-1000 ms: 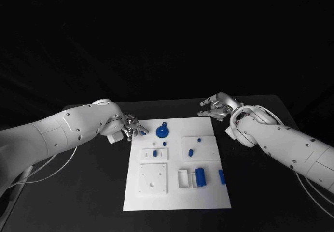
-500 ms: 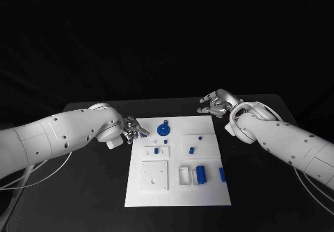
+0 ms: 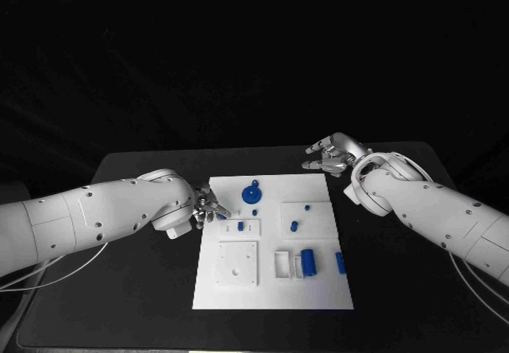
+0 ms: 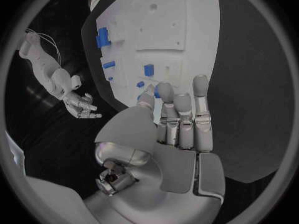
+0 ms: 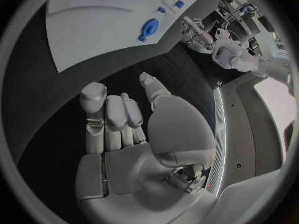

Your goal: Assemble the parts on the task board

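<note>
The left silver many-fingered hand (image 4: 177, 134) rises over the black table (image 4: 249, 84), fingers held together and extended, their tips reaching the near edge of the white rectangular task board (image 4: 187, 15). A small blue block shows between the thumb and fingers. A small blue block part (image 4: 149, 69) sits on the board just beyond the fingertips, with a smaller blue piece (image 4: 141, 84) nearer them. Further along lie a blue bar (image 4: 109, 64) and a larger blue block (image 4: 102, 36). The right silver hand (image 4: 82, 104) hovers off the board's side, fingers apart.

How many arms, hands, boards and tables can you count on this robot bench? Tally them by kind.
Arms: 2
Hands: 2
Board: 1
Table: 1
Total: 6
</note>
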You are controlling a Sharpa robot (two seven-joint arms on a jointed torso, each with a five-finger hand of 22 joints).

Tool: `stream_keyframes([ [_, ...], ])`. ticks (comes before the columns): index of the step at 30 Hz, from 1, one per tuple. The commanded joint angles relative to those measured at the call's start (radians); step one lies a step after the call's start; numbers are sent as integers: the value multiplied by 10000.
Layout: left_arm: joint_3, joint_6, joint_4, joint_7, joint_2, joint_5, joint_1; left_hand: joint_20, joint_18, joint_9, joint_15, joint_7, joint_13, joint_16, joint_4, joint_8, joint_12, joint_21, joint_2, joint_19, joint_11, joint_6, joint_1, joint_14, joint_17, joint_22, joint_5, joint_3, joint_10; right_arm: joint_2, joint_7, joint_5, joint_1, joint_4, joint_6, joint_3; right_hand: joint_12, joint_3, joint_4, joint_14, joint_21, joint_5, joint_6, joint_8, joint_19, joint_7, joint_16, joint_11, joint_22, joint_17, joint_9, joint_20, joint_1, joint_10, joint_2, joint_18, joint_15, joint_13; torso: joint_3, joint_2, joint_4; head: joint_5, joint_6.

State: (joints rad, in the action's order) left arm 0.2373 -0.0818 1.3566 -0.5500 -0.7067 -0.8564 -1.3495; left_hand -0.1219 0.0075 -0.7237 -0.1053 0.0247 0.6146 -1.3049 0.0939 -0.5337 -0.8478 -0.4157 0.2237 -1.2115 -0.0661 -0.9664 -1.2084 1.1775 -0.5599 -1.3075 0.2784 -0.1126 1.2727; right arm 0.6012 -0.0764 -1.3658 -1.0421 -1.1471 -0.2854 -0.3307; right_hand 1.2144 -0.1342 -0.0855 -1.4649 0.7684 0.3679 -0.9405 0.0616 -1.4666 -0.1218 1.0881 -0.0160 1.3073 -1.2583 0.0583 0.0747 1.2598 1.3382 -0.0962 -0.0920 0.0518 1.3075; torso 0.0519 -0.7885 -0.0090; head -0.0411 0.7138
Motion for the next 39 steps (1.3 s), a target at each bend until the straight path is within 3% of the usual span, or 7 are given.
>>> stream_keyframes([
  [1,19,-210,107,-186,28,-420,48,-13,44,-707,-4,-397,51,55,529,-102,34,-66,188,-35,-17,-303,-52,47,-41,-195,62,455,74,-15,41,-70,12,1,120,-3,-33,-3,-1,23,-67,62,-35,-23,-246,11,-60,12,886,15,14,-31,-62,-45,-13,-177,20,87,6,-16,-14,-37,25],
  [9,37,-169,173,-248,90,-509,111,-18,48,-1069,-8,-394,121,14,617,-138,-30,-166,283,-29,-30,-229,-13,55,-100,-203,72,491,55,-23,42,-70,18,3,127,-3,-29,-11,-19,20,-68,67,-39,-23,-253,12,-62,13,888,15,14,-30,-68,-42,-4,-176,21,89,9,-15,-10,-38,59],
  [19,39,-171,247,-303,145,-627,137,-18,53,-1116,-8,-393,126,19,666,-99,-33,-186,322,-18,-27,-217,-11,57,-102,-198,70,513,53,-28,43,-70,22,3,137,-3,-29,-11,-19,20,-68,67,-39,-23,-253,12,-62,13,888,15,14,-30,-68,-42,-4,-176,21,89,20,-13,-12,-45,91],
  [39,37,-376,57,-140,349,-1539,408,-20,62,-1156,-11,-393,121,32,700,-56,-22,-207,335,-29,-32,-227,11,82,-96,-193,38,500,64,-44,50,-69,28,1,141,-3,-29,-11,-19,20,-68,67,-39,-23,-253,12,-62,13,888,15,14,-30,-68,-42,-4,-176,21,89,17,-17,-7,-38,133],
])
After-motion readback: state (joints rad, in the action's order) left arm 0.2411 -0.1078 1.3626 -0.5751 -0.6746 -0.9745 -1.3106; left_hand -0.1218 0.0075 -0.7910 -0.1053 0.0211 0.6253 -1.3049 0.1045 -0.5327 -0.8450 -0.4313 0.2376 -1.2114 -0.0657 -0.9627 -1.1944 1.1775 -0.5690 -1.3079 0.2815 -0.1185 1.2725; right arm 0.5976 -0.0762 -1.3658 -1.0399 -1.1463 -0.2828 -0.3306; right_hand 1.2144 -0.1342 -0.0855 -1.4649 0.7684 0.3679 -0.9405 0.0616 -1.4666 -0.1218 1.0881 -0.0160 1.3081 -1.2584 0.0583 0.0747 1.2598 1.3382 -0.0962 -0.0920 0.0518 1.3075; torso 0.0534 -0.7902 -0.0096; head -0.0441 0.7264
